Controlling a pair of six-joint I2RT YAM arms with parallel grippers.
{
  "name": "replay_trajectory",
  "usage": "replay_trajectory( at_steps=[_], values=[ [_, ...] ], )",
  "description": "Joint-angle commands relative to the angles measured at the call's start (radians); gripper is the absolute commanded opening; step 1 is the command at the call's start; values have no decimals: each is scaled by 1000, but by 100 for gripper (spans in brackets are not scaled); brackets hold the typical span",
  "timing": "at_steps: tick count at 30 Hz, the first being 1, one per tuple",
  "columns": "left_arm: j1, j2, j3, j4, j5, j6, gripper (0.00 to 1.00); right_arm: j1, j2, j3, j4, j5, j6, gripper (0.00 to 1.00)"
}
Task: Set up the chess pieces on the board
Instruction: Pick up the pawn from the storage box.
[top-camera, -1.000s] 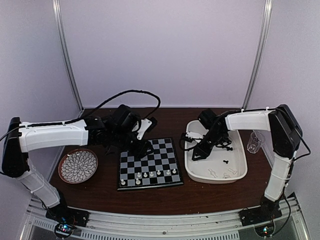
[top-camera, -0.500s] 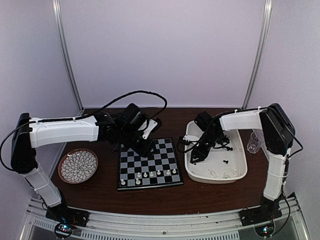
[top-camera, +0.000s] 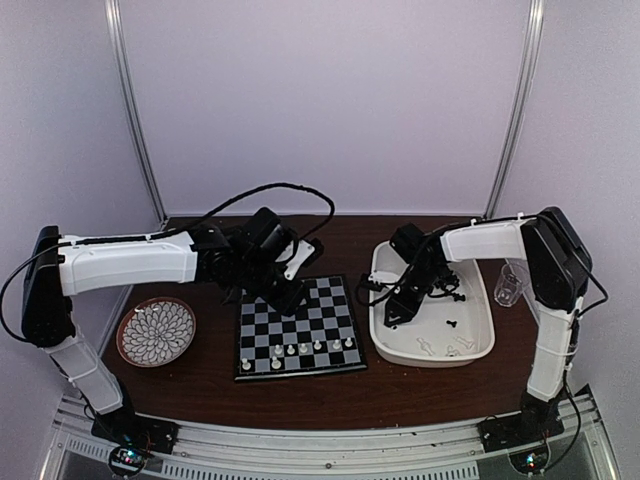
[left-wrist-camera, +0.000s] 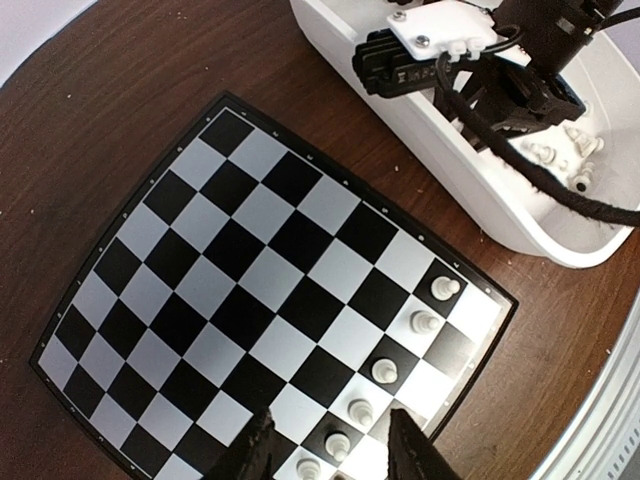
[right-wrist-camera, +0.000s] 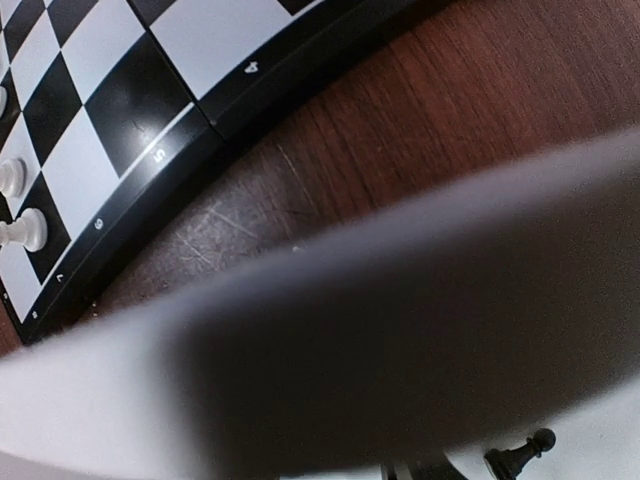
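Left gripper (left-wrist-camera: 333, 448): fingers roughly half spread, nothing held; hanging over the near side of the board (left-wrist-camera: 250, 270).
Right gripper (top-camera: 392, 312): lowered into the white tray (top-camera: 483, 345); tips nearly hidden behind the blurred tray wall in the wrist view, so open or closed cannot be told.
Nearest piece: black pawn (right-wrist-camera: 520, 455) on the tray floor, close to the right fingertips.
White pawns (left-wrist-camera: 385, 370): in a row near the board's near edge, one per square, directly below the left fingers.
Loose pieces (top-camera: 440, 347): black and white, scattered in the tray, well apart from the board.
Handling: judged very light, rigid and smooth; easily tipped or flicked aside, so a gentle close is needed.
Hold: probably best pinched from above at the narrow waist under the head.
Axis: board pawns upright, long axis vertical, heads up; black pawn apparently tilted, head toward the wrist view's right; other tray pieces too small to tell.
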Motion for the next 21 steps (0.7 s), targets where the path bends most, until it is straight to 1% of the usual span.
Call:
replay_trajectory(
  at_steps=[1, 14, 21],
  values=[
    [-3, -9, 26, 19, -7, 16, 39, -1, -34, -26, -38, 72, 27, 36],
    [-2, -24, 7, 24, -13, 23, 39, 2, -78, -78, -58, 152, 23, 34],
    [-1, -37, -12, 41, -11, 20, 39, 2, -88, -94, -43, 161, 18, 27]
  ],
)
